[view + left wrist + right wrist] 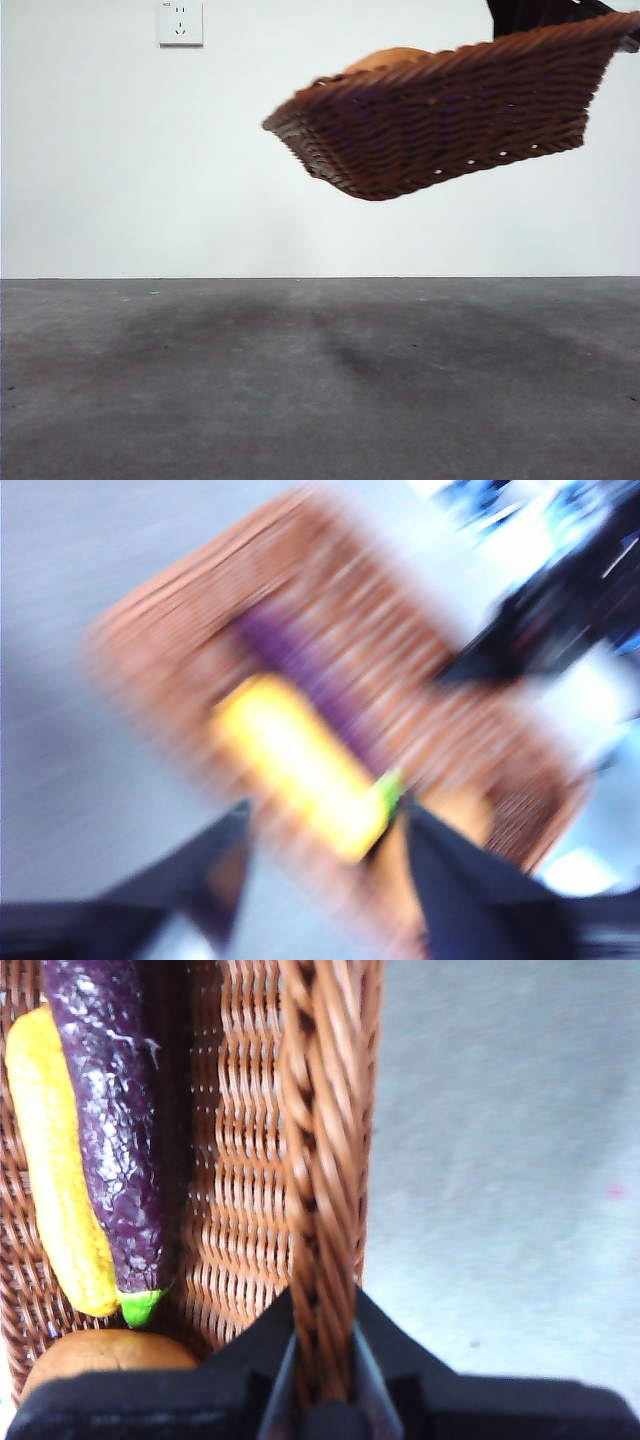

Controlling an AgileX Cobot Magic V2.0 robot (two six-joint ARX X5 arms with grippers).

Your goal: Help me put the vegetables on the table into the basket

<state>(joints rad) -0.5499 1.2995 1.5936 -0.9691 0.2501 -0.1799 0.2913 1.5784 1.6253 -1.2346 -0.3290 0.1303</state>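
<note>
Your basket point(450, 115) hangs tilted, clear above the tabletop point(320, 380), with the corn point(60, 1160), eggplant point(110, 1120) and potato point(105, 1352) lying inside it. Your right gripper point(322, 1360) pinches its braided rim. Your left gripper point(325, 855) hovers over it, jaws spread.

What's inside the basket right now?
The basket, lifted by the right hand, holds the corn, eggplant and potato. Its floor beneath them is hidden.
</note>
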